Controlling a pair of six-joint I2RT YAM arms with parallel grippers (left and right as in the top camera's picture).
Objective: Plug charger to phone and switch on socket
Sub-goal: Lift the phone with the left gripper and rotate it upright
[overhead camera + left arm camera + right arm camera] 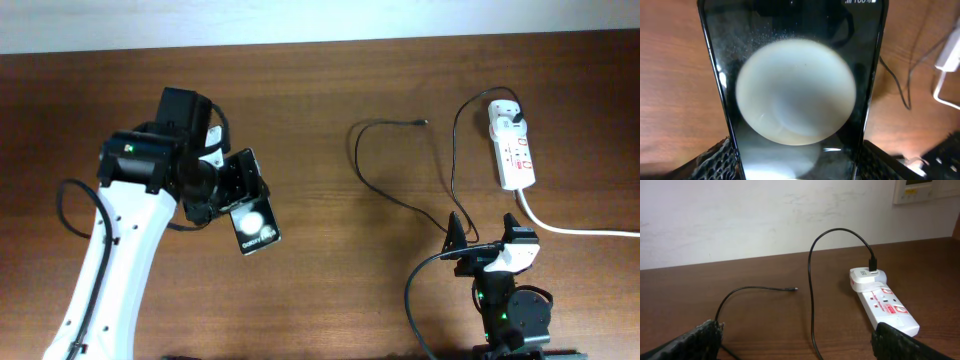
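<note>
From above, our left gripper (236, 193) clamps the phone (256, 229). Our right gripper (487, 238) stands wide and empty.

Left wrist: the phone (795, 100) fills the space straight ahead.

Right wrist: the socket (887, 311) lies ahead-right, the charger (810, 280) plugged in, its tip ahead-left.

phone (797, 100), in left claw (800, 167): glossy black glass-like face
surface (330, 90): smooth brown wood grain
socket (887, 307), ahead of right claw (797, 350): smooth white plastic
charger (810, 295): matt black cable
</note>
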